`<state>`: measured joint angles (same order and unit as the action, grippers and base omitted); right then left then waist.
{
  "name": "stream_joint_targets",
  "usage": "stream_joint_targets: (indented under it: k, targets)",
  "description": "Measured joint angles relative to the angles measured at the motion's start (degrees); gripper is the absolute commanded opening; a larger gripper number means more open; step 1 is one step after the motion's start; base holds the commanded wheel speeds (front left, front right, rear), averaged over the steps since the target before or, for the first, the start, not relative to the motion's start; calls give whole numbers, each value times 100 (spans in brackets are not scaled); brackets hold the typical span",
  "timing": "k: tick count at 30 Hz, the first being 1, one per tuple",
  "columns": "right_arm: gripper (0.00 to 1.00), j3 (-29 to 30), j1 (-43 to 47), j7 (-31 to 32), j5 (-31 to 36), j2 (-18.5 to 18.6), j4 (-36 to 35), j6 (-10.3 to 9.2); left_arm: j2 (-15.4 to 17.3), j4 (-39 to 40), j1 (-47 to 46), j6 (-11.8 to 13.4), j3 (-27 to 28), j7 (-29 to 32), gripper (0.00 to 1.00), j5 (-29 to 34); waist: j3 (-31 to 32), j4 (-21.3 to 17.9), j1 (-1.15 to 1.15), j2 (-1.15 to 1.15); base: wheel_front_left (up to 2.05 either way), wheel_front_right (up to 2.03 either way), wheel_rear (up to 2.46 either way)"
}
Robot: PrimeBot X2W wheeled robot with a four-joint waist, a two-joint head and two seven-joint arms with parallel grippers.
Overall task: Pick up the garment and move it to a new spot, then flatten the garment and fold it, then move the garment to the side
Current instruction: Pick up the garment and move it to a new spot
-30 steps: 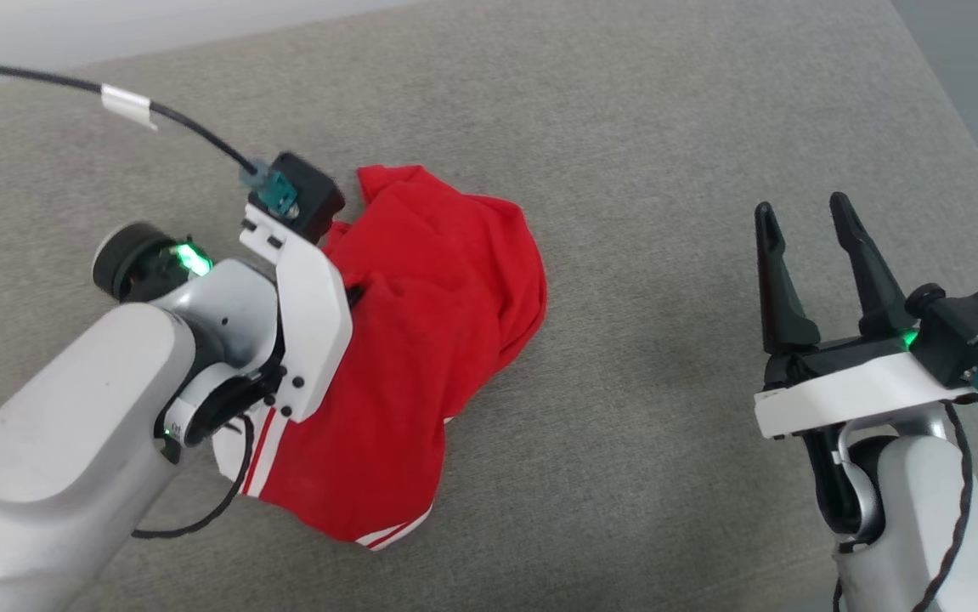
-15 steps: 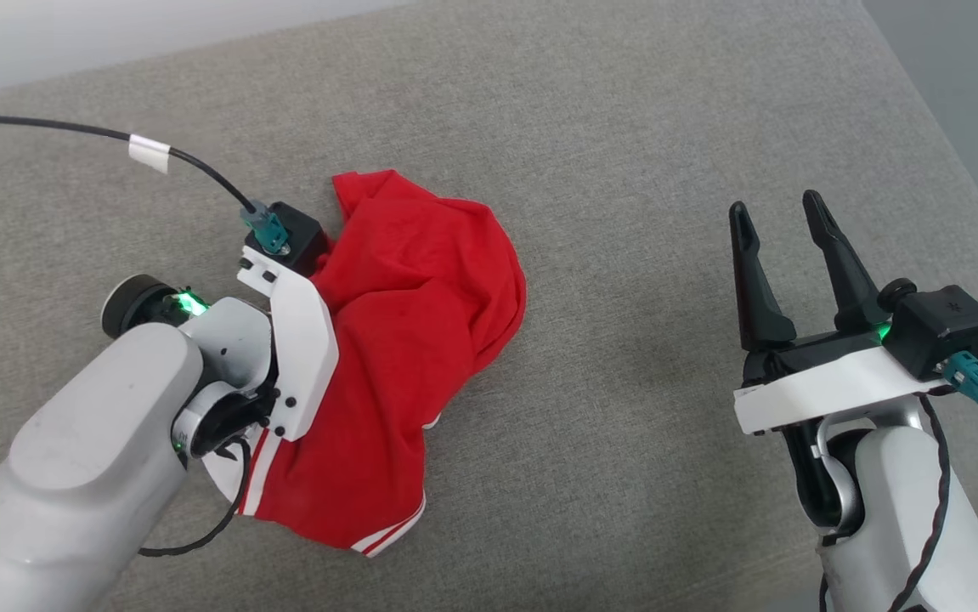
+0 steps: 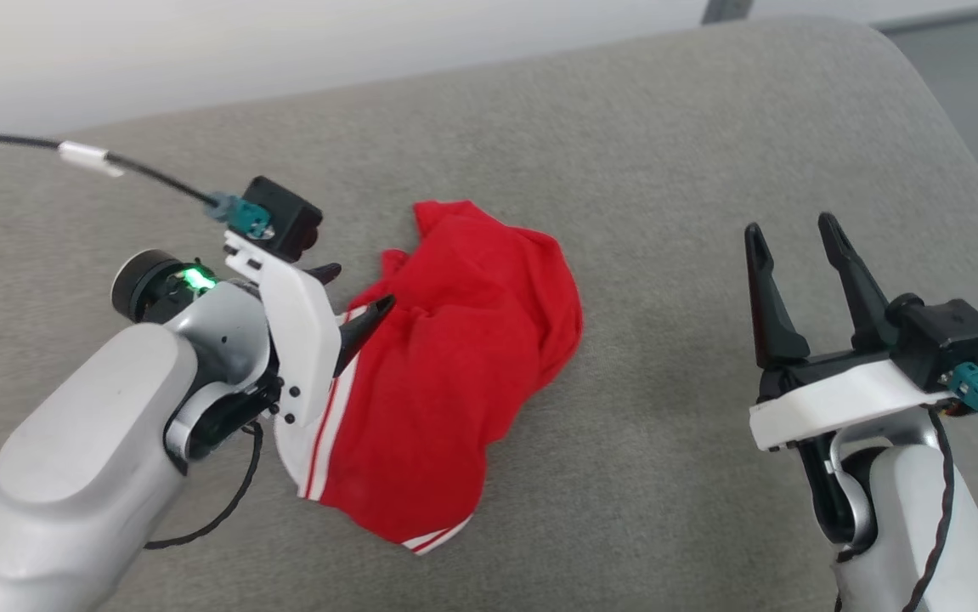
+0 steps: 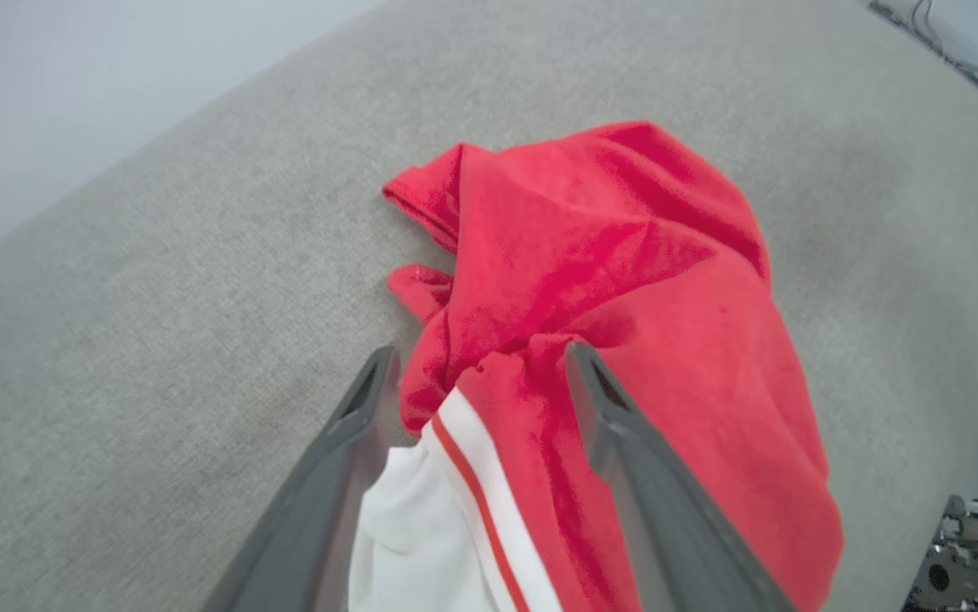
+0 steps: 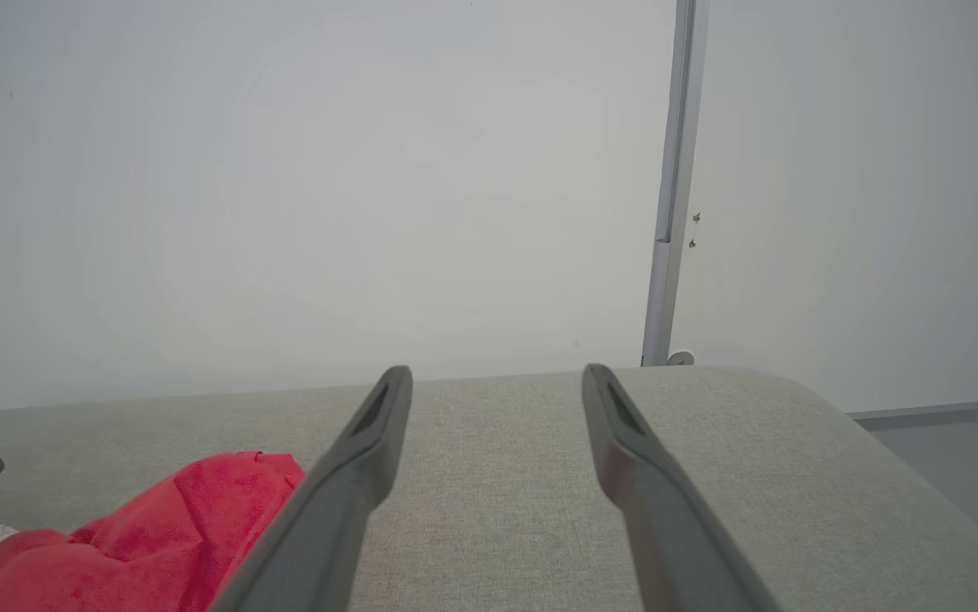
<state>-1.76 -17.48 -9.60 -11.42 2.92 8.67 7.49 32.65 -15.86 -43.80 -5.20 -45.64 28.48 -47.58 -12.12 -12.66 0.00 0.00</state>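
Observation:
The garment [image 3: 463,365] is a crumpled bright-red heap with a white, red-striped trim panel, lying on the grey cushion [image 3: 667,170]. My left gripper [image 3: 361,286] is at the heap's left edge, open, its dark fingers apart. In the left wrist view the garment [image 4: 624,255] bunches loosely between the spread fingers of the left gripper [image 4: 480,353], and the white trim lies nearest the wrist. My right gripper [image 3: 788,225] hovers open over bare cushion well to the right, with nothing between its fingers. In the right wrist view, the right gripper [image 5: 497,372] has the garment [image 5: 157,527] at its lower left.
The cushion's rounded far-right corner [image 3: 922,76] drops off to a grey floor. A pale wall [image 5: 285,170] stands behind the cushion, with a thin vertical metal strip [image 5: 675,170]. A black cable [image 3: 140,170] trails from the left wrist to the left.
My left gripper has opened and let go of the garment, and its fingertips now show at the fabric's left edge. The camera has shifted. The right gripper stays open.

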Motion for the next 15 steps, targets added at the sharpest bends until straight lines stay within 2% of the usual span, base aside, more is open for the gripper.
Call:
stream_joint_targets:
  k: [15]
  targets:
    - [100,202,525,203,119,1,-2,0,309,566,1215,532,805,-2096,100,-110,777,771,0,0,0,0,0]
